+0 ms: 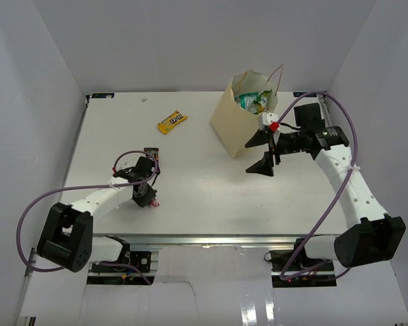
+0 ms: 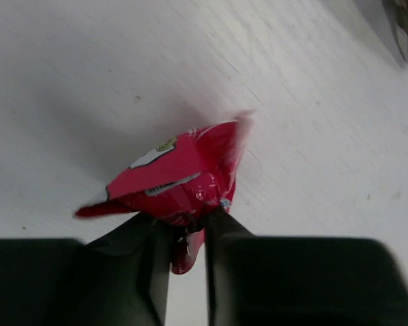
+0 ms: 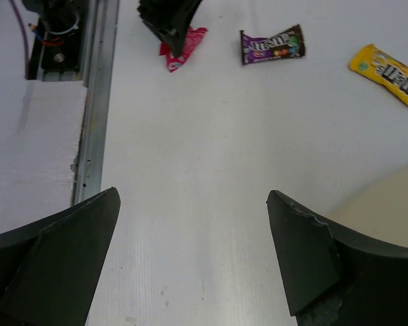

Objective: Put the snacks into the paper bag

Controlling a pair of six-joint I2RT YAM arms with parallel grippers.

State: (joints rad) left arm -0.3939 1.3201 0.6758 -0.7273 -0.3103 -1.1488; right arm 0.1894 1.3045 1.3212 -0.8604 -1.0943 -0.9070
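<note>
Top external table [image 1: 211,197]: white, with both arms mounted at its near edge.
Paper bag [image 1: 232,129]: cream, upright toward the far right corner, mouth open, with green-and-white packets [image 1: 251,102] inside.
Right gripper [image 1: 249,157]: released, jaws spread wide, hovering just beside the bag's near side and holding nothing.
Left gripper [image 1: 146,195]: down at the table toward the near left corner, fingers [image 2: 221,261] clenched on the red wrapper.
Yellow packet [image 1: 171,121]: flat near the far edge, left of the bag and well apart from it.
Purple-brown packet [image 3: 272,45]: flat left of centre, just beyond the left gripper.
Red wrapper [image 2: 180,180]: pinched by its lower edge between the left fingers, crumpled.
</note>
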